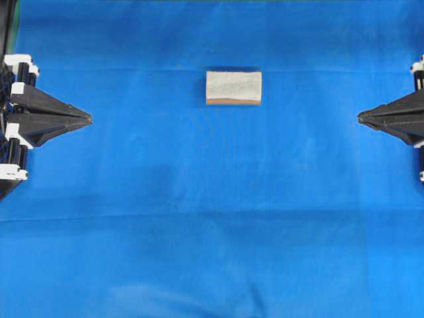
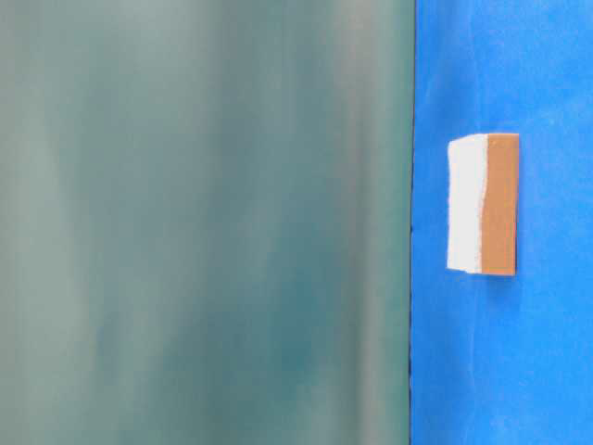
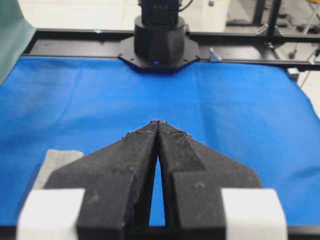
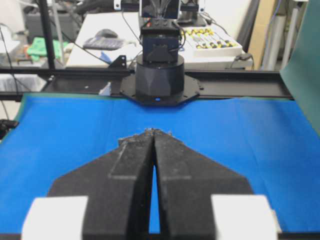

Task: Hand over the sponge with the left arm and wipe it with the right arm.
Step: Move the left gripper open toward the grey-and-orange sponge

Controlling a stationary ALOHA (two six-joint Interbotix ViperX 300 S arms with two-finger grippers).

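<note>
The sponge (image 1: pixel 233 87) lies flat on the blue cloth (image 1: pixel 212 199), a little beyond the middle, pale grey top up with its orange-brown layer along the near edge. In the table-level view the sponge (image 2: pixel 483 204) appears turned on its side in the frame. A corner of the sponge (image 3: pixel 57 162) shows at the lower left of the left wrist view. My left gripper (image 1: pixel 89 118) rests at the left edge, shut and empty, tips (image 3: pixel 159 122) touching. My right gripper (image 1: pixel 360 118) rests at the right edge, also shut and empty, tips (image 4: pixel 154 131) together. Both are far from the sponge.
The opposite arm's black base (image 3: pixel 159 40) stands at the cloth's far edge, and the other base (image 4: pixel 160 75) likewise. A green backdrop (image 2: pixel 204 222) fills most of the table-level view. A black frame rail (image 4: pixel 240 84) borders the cloth.
</note>
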